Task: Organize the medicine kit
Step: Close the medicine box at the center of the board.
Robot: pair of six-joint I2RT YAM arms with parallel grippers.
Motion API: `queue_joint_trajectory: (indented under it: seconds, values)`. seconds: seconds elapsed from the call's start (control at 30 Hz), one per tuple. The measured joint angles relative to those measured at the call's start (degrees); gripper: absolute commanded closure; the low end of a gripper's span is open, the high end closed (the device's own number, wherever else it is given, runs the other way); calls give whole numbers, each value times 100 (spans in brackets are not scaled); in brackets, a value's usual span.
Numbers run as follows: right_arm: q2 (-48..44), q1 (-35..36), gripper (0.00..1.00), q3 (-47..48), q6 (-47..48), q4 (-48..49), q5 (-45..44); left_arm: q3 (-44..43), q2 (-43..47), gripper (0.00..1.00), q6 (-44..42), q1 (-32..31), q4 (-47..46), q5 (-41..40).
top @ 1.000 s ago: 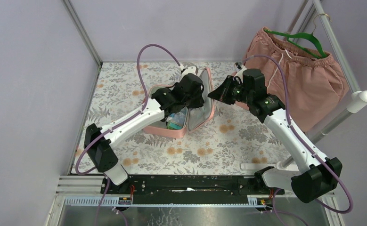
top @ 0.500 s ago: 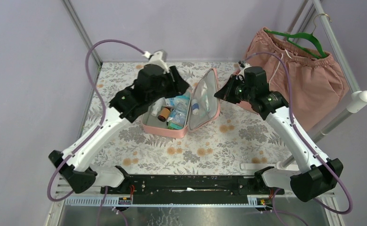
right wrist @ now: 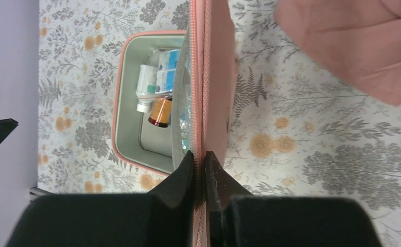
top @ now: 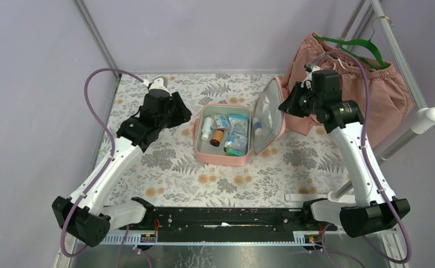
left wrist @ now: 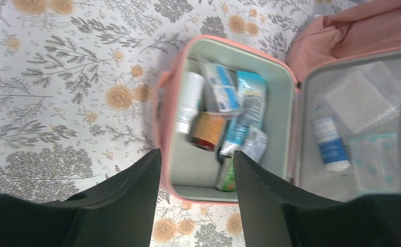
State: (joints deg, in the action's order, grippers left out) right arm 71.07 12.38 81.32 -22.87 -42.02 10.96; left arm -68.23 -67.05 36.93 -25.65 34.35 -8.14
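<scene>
The pink medicine kit (top: 220,161) lies open on the floral cloth, with its grey lining showing. Its lid (top: 268,114) stands nearly upright on the right. Inside are a white bottle (top: 206,129), a brown bottle (top: 218,137) and blue packets (top: 238,129). The lid's mesh pocket holds a small blue-and-white bottle (left wrist: 331,145). My right gripper (top: 286,104) is shut on the lid's zip edge (right wrist: 204,77), which its fingers (right wrist: 199,154) pinch. My left gripper (top: 176,109) is open and empty, raised left of the kit. In the left wrist view it (left wrist: 195,154) looks down on the kit's rim (left wrist: 162,128).
Pink drawstring shorts (top: 366,89) hang on a green hanger (top: 354,44) at the back right, just behind the right gripper. A metal frame bar (top: 410,131) runs along the right side. Purple walls close off the left and back.
My left arm drew back to the left, off the kit, and uncovered its contents. My right gripper pulled the lid to the right and the whole kit shifted right with it.
</scene>
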Motion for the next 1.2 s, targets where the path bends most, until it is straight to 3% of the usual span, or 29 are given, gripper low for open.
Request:
queue_joint_trajectory:
  seconds: [0.2, 0.43, 0.67, 0.8, 0.93, 1.2]
  values:
    - [341, -92, 100, 734, 387, -391, -15, 216, 205, 36, -166, 273, 0, 7]
    - [831, -76, 100, 807, 256, -72, 737, 586, 326, 35, -424, 518, 17, 15]
    - [968, 654, 99, 470, -186, 555, 896, 905, 439, 35, -566, 595, 20, 9]
    - [1241, 1180, 93, 251, -509, 1021, 874, 1056, 446, 35, -581, 612, 17, 11]
    - [1587, 1537, 74, -39, -953, 1639, 929, 1150, 498, 34, -581, 632, 17, 13]
    - [2492, 2079, 54, -70, -1504, 2479, 1552, 1342, 732, 34, -573, 658, 9, 22]
